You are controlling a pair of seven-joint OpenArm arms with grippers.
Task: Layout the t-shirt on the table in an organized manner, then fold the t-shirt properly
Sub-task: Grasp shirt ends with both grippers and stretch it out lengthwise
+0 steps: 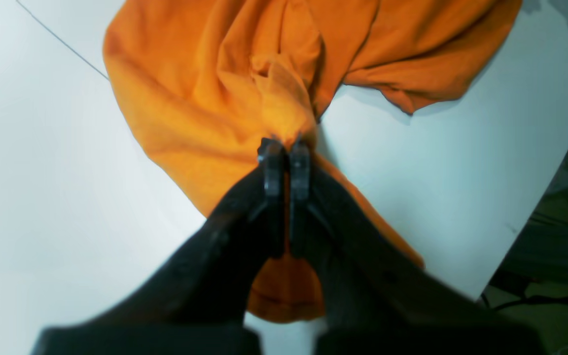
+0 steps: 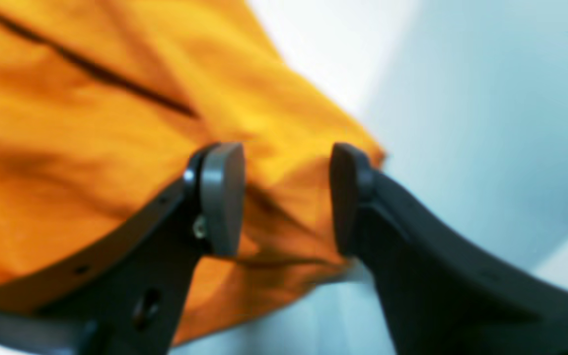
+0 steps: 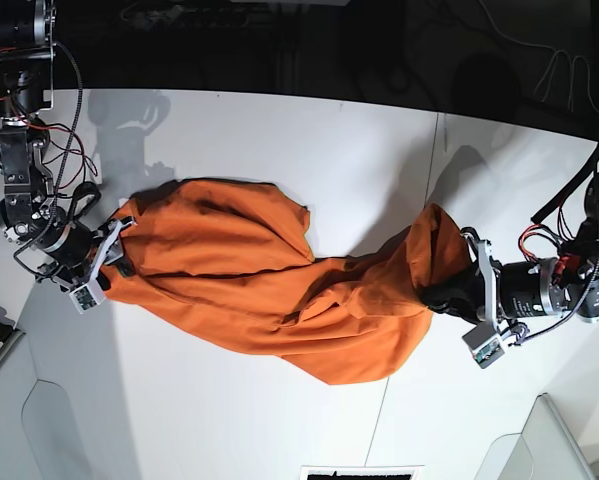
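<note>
Base view shows the orange t-shirt [image 3: 239, 290] sprawled, creased and unfolded, across the middle of the white table [image 3: 229, 400], running from nine o'clock to about three. At three o'clock the left gripper [image 3: 428, 297] has its fingers clamped on a raised bunch of cloth. The right gripper [image 3: 119, 252], at nine o'clock, stands with fingers apart around the shirt's far end. Laying out seems the step in hand; next likely calls for closing the right fingers on that edge, then drawing the cloth flat.

L gripper [image 1: 286, 153] shut, R gripper [image 2: 288, 197] open, seemingly tilted down.
</note>
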